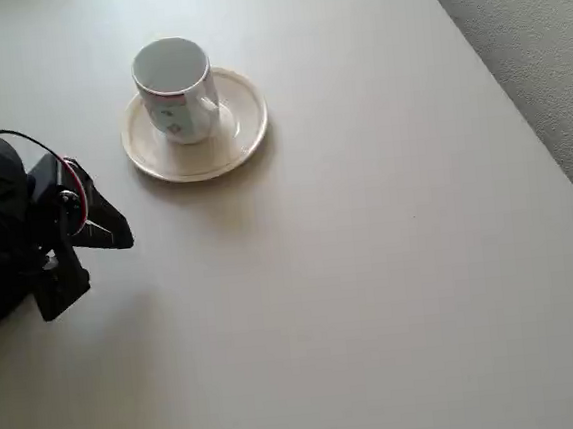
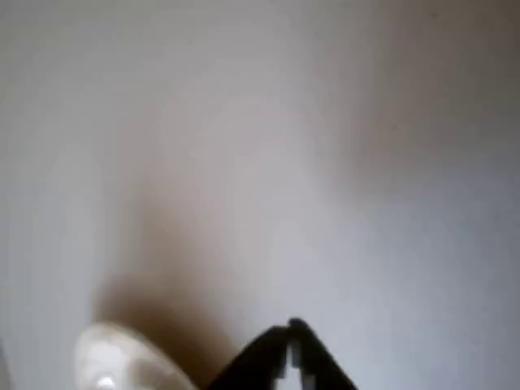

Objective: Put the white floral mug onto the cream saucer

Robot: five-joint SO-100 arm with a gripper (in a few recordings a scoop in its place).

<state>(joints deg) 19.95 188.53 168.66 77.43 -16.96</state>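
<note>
The white floral mug (image 1: 176,89) stands upright on the cream saucer (image 1: 241,128), set toward the saucer's upper left part in the overhead view, with its handle turned to the lower right. Its opening faces up and a thin red line runs below the rim. The saucer lies flat on the pale desk (image 1: 373,287), in the upper left part of that view. The black end effector (image 1: 102,231) is at the left edge of the overhead view, below and left of the saucer and apart from it, holding nothing. In the wrist view its two dark fingertips (image 2: 286,357) meet at the bottom edge, so the jaws are closed together. A blurred cream shape at the lower left of the wrist view is the saucer's edge.
</note>
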